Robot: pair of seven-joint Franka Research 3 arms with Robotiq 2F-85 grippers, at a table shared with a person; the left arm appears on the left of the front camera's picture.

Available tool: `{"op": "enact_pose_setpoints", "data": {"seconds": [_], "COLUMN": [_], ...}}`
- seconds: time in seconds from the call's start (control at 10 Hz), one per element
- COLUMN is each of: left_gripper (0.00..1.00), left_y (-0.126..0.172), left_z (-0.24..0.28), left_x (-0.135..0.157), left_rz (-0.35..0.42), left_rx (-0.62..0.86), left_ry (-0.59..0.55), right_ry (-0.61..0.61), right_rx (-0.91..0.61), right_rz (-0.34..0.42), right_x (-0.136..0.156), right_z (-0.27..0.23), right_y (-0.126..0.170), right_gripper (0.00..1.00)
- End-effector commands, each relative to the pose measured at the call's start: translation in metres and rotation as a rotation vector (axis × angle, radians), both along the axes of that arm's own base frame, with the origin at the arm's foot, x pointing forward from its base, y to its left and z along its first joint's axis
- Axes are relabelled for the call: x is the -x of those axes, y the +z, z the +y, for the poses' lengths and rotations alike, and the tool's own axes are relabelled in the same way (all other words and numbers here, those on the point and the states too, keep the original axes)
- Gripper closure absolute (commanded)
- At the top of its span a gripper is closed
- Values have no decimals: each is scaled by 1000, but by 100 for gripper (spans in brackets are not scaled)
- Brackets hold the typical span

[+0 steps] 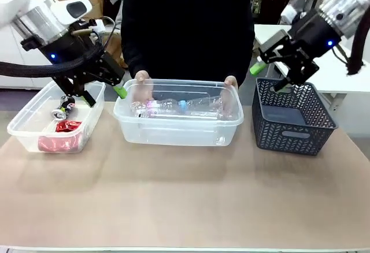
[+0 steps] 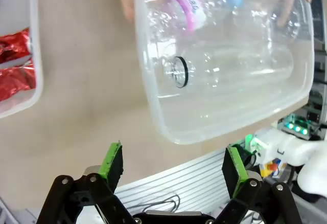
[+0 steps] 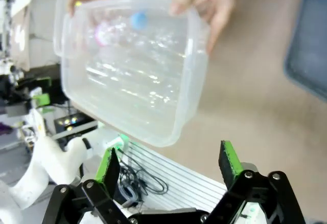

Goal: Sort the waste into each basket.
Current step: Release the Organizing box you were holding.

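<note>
Here, 2 clear plastic tubs are sitting on the tan table (image 1: 185,207). The middle tub (image 1: 178,129) is holding clear plastic bottles lying on their sides, long axes running from 9 to 3 o'clock in the front view; the bottle with the pink label (image 1: 155,106) is showing its blue cap (image 1: 182,104) pointing toward 3 o'clock. A person's hands are gripping this tub's far rim, one hand (image 1: 141,78) at its 11 o'clock corner and the other hand (image 1: 231,82) at its 1 o'clock corner. The left tub (image 1: 34,127), at 9 o'clock of the middle one, is holding crumpled red foil packets and a black-and-silver can (image 1: 62,108) lying toward its far end. A dark grey lattice basket (image 1: 292,120) is standing at 3 o'clock of the middle tub.

The left gripper (image 1: 101,91) is hanging over the left tub's far right corner, fingers spread apart and holding nothing. The right gripper (image 1: 272,77) is hovering above the lattice basket's far left corner, fingers likewise apart and holding nothing.
</note>
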State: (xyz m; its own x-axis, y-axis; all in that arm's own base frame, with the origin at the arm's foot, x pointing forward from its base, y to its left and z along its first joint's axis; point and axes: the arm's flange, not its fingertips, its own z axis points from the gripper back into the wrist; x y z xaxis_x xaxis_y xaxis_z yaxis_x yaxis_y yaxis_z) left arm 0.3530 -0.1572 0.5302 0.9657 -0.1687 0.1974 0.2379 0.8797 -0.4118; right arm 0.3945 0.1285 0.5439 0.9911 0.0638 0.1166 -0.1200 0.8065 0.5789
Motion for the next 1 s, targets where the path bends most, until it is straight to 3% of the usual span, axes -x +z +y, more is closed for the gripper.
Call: {"op": "enact_pose_setpoints", "data": {"seconds": [0.0, 0.7, 0.8, 0.9], "left_gripper": [0, 0, 0, 0], "left_y": [5, 2, 28, 42], "left_z": [0, 2, -21, -24], "left_x": [-3, -3, 1, 13], "left_rz": [7, 1, -14, 0], "left_rx": [-23, -3, 56, 111], "left_ry": [33, 19, -137, -230], "right_ry": [12, 12, 2, 97], "right_rx": [-17, -17, -7, -109], "right_rz": [-30, -30, -26, 3], "right_x": [1, 1, 1, 35], "right_z": [0, 0, 1, -15], "right_y": [12, 12, 12, 28], "right_gripper": [0, 0, 0, 0]}}
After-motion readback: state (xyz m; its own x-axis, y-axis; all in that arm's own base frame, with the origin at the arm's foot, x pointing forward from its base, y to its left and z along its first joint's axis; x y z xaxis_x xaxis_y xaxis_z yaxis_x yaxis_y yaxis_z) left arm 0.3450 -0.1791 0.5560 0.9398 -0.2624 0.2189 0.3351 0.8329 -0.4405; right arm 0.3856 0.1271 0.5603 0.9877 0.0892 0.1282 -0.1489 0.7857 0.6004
